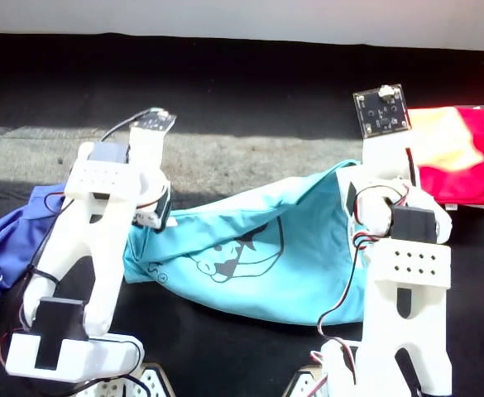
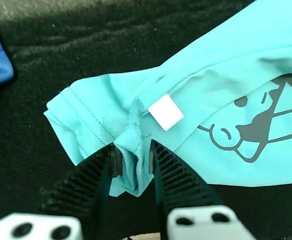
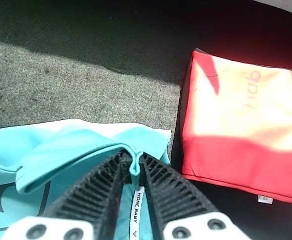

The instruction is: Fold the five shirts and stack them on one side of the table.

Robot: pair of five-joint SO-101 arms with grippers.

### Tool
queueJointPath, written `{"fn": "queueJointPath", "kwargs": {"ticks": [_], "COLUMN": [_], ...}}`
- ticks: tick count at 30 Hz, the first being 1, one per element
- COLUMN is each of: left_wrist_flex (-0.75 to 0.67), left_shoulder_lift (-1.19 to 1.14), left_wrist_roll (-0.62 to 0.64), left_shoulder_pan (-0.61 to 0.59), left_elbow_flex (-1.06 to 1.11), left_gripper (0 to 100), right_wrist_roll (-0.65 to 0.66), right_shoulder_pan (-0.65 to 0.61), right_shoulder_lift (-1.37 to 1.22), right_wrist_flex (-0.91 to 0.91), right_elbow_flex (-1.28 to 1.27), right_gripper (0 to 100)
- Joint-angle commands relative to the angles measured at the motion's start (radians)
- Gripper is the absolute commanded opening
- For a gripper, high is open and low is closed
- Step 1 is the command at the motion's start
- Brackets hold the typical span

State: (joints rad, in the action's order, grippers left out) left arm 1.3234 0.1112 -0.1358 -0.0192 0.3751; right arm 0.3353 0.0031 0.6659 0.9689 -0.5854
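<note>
Desk: black surface. Turquoise shirt: lies crumpled mid-desk, stretched between both arms. Left arm: jaws pinching the turquoise shirt's bunched edge. Right arm: jaws pinching its opposite edge, by the label. Red shirt: folded, just beside the turquoise shirt's right-arm end. Blue shirt: crumpled, beside its left-arm end.

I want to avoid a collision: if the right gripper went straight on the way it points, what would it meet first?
The right gripper grips the turquoise shirt; beyond that, probably only bare table cloth. The folded red shirt lies off to the side.
</note>
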Motion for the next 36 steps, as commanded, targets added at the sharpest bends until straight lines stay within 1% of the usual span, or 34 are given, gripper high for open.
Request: {"fn": "queueJointPath", "kwargs": {"ticks": [1,6,9,11,16,18,20,24,28,30,33,36], "left_wrist_flex": [0.002,-0.046,-0.041,-0.034,0.112,0.135,0.124,0.049,-0.110,-0.187,-0.229,-0.235], "left_shoulder_lift": [0.007,0.007,0.019,0.019,0.018,0.007,0.005,0.005,0.004,-0.021,-0.108,-0.193], "left_wrist_roll": [-0.005,-0.005,-0.005,-0.005,-0.003,-0.005,-0.005,-0.005,-0.005,-0.005,-0.005,-0.005], "left_shoulder_pan": [0.044,0.059,0.059,0.058,0.054,0.058,0.058,0.058,0.058,0.058,0.053,0.053], "left_elbow_flex": [-0.090,-0.108,-0.111,-0.154,-0.360,-0.415,-0.400,-0.251,-0.074,-0.015,-0.001,-0.030], "left_gripper": [1,1,1,1,1,1,1,1,1,5,11,12], "right_wrist_roll": [-0.009,-0.009,-0.009,-0.011,-0.049,-0.051,-0.051,-0.048,-0.048,-0.048,-0.046,-0.046], "right_shoulder_pan": [-0.007,-0.002,0.001,0.001,0.001,-0.007,-0.008,-0.007,-0.008,-0.010,-0.010,-0.010], "right_shoulder_lift": [0.002,0.012,0.013,0.013,0.001,0.001,0.001,0.001,0.001,0.001,0.001,0.001], "right_wrist_flex": [-0.016,-0.012,-0.012,-0.010,0.001,0.016,0.025,0.022,0.021,0.021,0.024,0.025], "right_elbow_flex": [0.002,0.008,0.028,0.067,0.225,0.254,0.243,0.186,0.174,0.174,0.174,0.173], "right_gripper": [0.5,0.5,0.5,0.5,0.5,0.5,0.5,0.5,0.5,0.5,0.5,0.5]}}
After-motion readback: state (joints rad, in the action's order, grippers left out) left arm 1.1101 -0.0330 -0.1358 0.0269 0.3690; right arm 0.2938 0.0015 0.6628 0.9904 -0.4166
